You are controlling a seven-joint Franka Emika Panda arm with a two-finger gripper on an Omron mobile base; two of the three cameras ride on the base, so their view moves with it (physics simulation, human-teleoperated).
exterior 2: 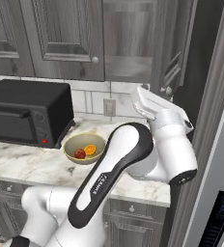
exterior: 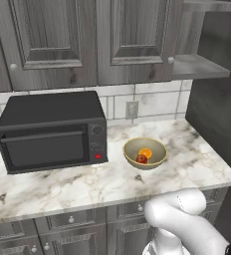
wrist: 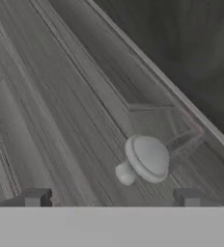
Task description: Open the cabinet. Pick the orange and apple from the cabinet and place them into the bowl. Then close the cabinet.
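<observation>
Currently, left base view: cabinet hangs above the counter, its left door shut. Right of it the shelf lies exposed. Bowl sits upright on the counter, just right of the microwave. Orange and apple both lie inside it, touching, apple nearer the camera.

Right base view: right cabinet door stands swung out, seen nearly edge-on, long axis vertical, knob low on it. Arm reaches up with the hand right at that knob; fingers hidden behind the wrist. Bowl sits between microwave and arm, apple left of orange.

Hand view: gripper wide open, nothing held. Knob sits just ahead, between the tips, stem pointing lower left. Door panel grain runs diagonally.
</observation>
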